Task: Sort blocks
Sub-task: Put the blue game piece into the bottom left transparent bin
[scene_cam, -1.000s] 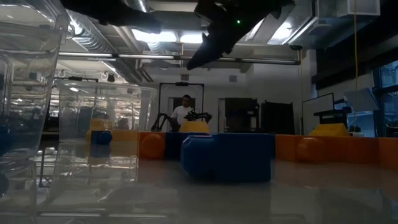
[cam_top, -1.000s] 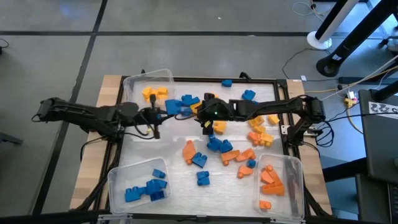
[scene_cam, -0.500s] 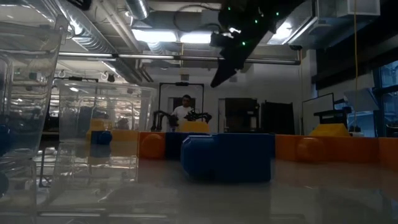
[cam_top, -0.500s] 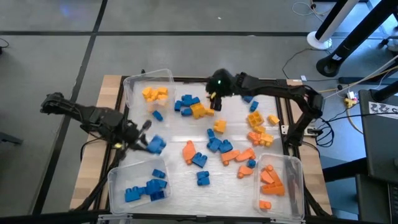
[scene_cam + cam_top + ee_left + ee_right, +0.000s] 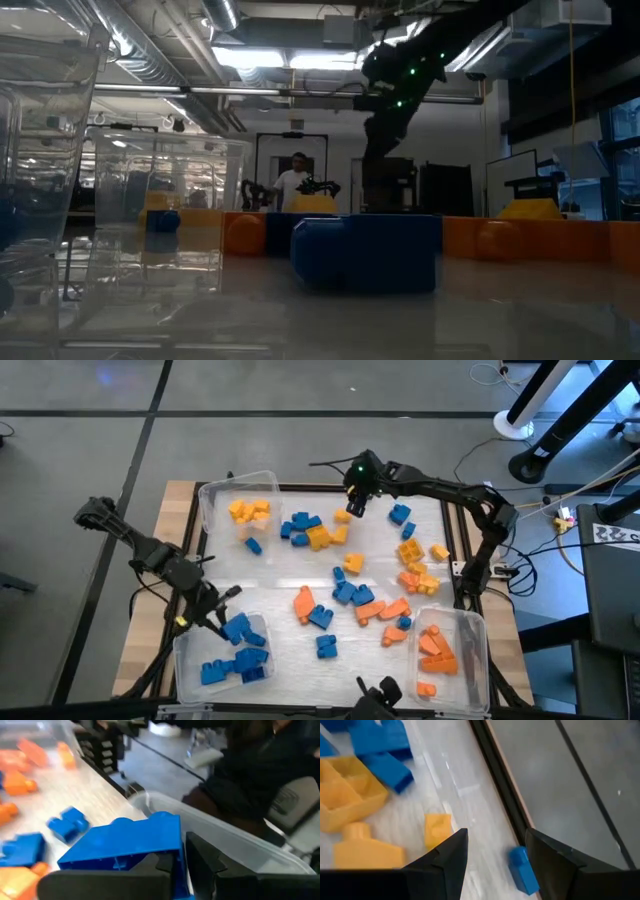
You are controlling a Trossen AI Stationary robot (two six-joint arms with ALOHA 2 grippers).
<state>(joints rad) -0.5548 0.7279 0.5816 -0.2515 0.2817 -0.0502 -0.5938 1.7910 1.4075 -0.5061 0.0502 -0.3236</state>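
Blue, orange and yellow blocks (image 5: 345,592) lie scattered on the white table top. My left gripper (image 5: 225,615) is shut on a blue block (image 5: 238,626) above the clear near-left bin (image 5: 190,645), which holds several blue blocks. My right gripper (image 5: 353,500) hangs open near the table's far edge, nothing between its fingers (image 5: 445,860). Just beyond its fingers a yellow block (image 5: 438,831) and a small blue block (image 5: 522,869) lie on the table. My left gripper pinches the blue block at one end (image 5: 170,847) between its two fingers (image 5: 200,860). The fingers come slanting from the table's far left. The block juts out beyond them, lifted clear, over the bin's rim (image 5: 225,837).
A far-left bin (image 5: 215,500) holds yellow blocks and a near-right bin (image 5: 470,645) holds orange ones. A dark frame (image 5: 455,540) borders the table top. In the low view a big blue block (image 5: 365,250) stands close in front. A person sits far back in the room.
My left gripper has swung from the table's left middle toward the near edge, turning as it went, and has carried the blue block over the near-left bin. My right gripper has gone from the table's middle to the far edge.
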